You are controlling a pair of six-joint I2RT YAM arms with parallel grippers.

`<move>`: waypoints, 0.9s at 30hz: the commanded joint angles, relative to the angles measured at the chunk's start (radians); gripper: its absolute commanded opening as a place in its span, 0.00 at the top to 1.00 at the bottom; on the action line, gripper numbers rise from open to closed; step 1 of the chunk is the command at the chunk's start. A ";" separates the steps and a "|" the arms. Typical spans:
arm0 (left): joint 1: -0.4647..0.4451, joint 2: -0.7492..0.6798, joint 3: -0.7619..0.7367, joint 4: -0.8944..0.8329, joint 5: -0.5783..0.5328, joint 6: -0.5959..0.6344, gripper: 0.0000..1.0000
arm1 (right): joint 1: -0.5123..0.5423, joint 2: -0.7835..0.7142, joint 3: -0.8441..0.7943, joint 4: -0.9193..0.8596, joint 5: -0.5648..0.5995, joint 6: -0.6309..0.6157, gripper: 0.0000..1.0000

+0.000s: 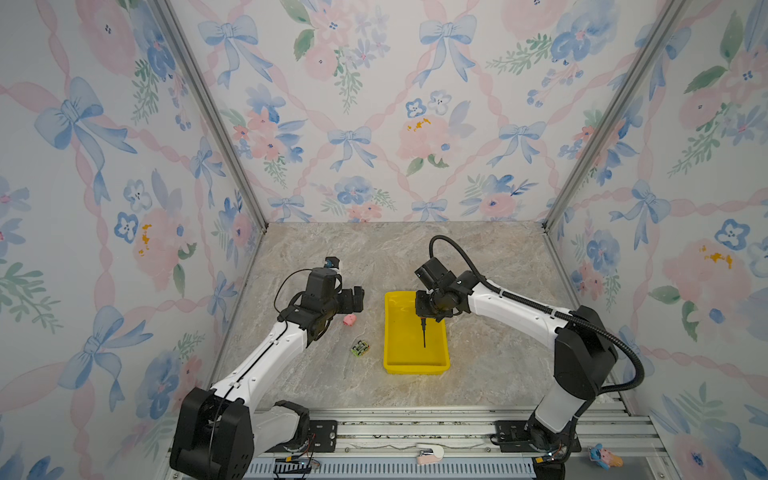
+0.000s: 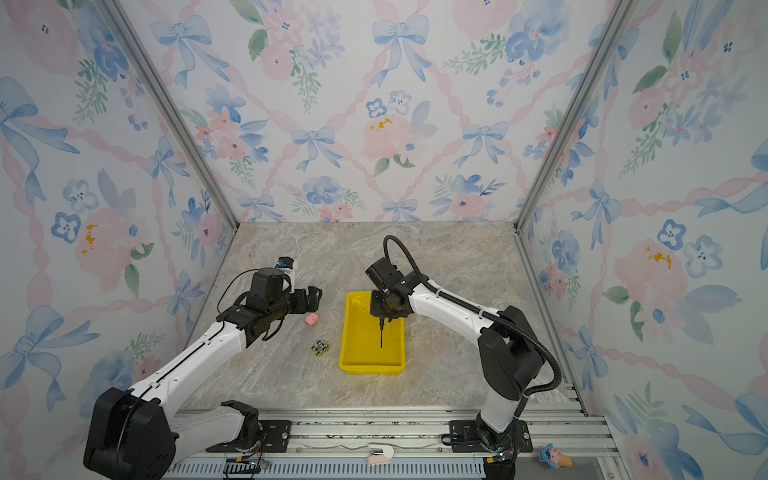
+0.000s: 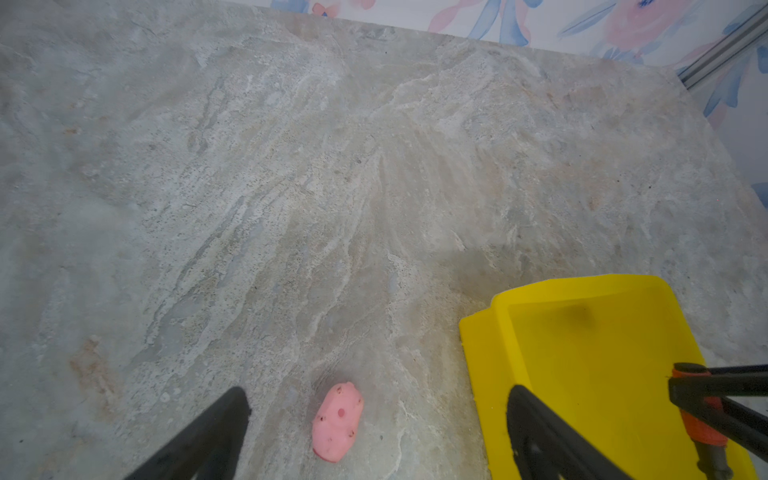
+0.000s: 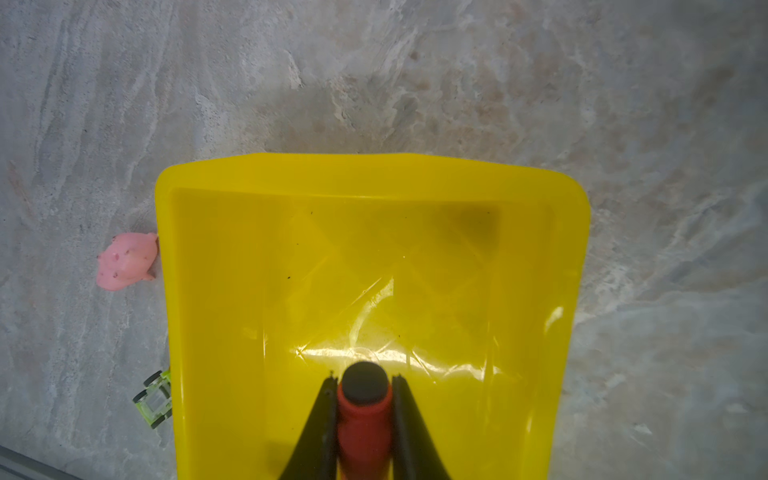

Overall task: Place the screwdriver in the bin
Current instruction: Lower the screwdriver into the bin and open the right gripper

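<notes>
Right fingers [image 4: 318, 432]: clamped on red handle of screwdriver [image 4: 363, 415].
Screwdriver position: lower centre of both top views, over bin [image 1: 415, 368] interior, shaft pointing toward lower frame edge; contact with bin floor not discernible.
Left fingers [image 3: 208, 436]: spread wide, gripping nothing, left of bin.
Desk [image 1: 374, 249]: pink pig [image 1: 349, 319] and green toy car [image 1: 360, 348] left of bin.

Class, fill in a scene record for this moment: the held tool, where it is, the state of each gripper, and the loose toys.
Tool: screwdriver, red handle clamped in right gripper
Place: over the bin, not yet released
Left gripper: open, empty
Loose toys: pink pig toy, green toy car, both outside the bin
</notes>
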 commanded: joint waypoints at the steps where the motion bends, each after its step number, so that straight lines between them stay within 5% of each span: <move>1: 0.016 -0.025 -0.016 0.010 0.022 -0.006 0.02 | 0.009 0.039 0.018 0.033 -0.016 0.004 1.00; 27: 0.032 -0.010 -0.073 0.012 0.006 0.002 0.03 | 0.017 0.192 -0.007 0.115 -0.016 -0.013 0.96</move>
